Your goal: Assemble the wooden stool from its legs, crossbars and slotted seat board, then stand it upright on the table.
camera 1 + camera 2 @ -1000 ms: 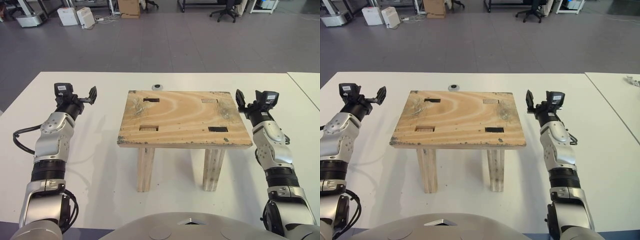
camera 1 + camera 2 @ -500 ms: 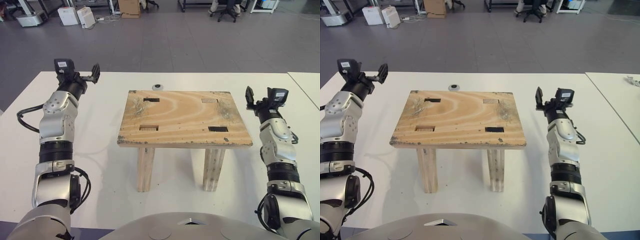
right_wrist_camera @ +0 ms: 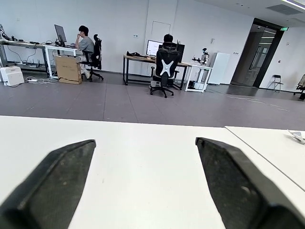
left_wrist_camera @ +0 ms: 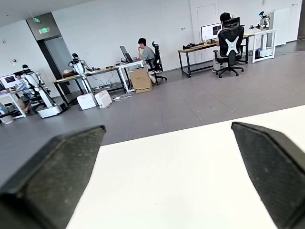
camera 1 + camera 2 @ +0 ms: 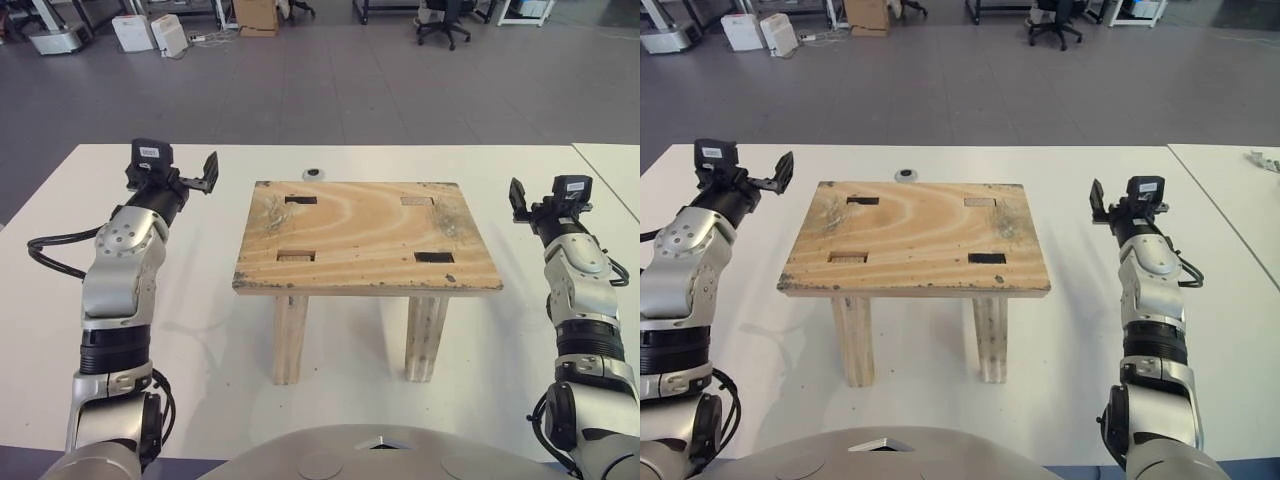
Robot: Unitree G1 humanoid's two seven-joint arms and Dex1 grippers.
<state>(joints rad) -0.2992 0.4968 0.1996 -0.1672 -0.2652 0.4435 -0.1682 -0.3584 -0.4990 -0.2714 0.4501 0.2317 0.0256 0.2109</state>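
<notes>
Your left gripper rose and swung far in the first half second, then came back down and to the right. It now sits near the far-left corner of the stool. Your right gripper backed off rightward from the stool's right edge, opening a clear gap between them.

Robotics lab, open-plan, office-style.
Big hall, grey floor stretching beyond a white table. Along the far wall are desks with monitors, wheeled office chairs, a cardboard box and white equipment cases set on the floor. Beside one desk stands what looks like a humanoid robot on a stand, small in view, so not certain. Green sign above a doorway.
</notes>
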